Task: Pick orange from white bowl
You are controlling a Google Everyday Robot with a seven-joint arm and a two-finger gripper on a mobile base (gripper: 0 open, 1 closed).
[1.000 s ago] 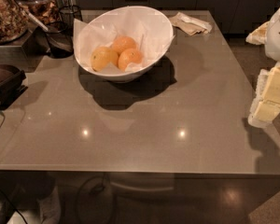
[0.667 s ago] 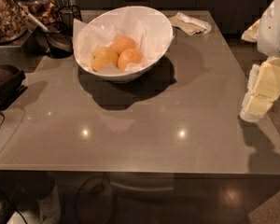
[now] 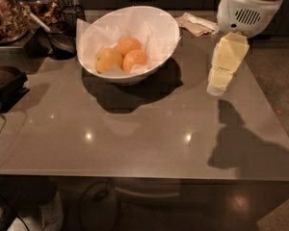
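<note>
Camera view shows the white bowl (image 3: pixel 172 29) standing on the grey worktop (image 3: pixel 135 138), lined with crumpled white paper (image 3: pixel 149 25). Three round fruits lie together inside it. Two are deep orange: one orange (image 3: pixel 135 60) sits toward the bowl's near side, and a second orange (image 3: pixel 128 45) lies just behind it, touching. A paler, yellowish fruit (image 3: pixel 108 60) rests against them on the side away from the arm.

The end effector (image 3: pixel 216 84) hangs well to the side of the bowl, outside its rim and above the worktop, pointing downward below the white arm housing (image 3: pixel 250 6). It carries nothing, and whether it is open or closed cannot be told.

The step in hand looks like the approach, with no grasp begun. To do it well, the end effector should probably rise clear of the slanted rim, travel over the bowl's middle, then descend straight onto the nearer orange. That fruit seems the more exposed of the two. Coming from above should avoid nudging the bowl. The paper lining may snag, and the touching fruits may roll, so a centred, gentle closing seems wise.
</note>
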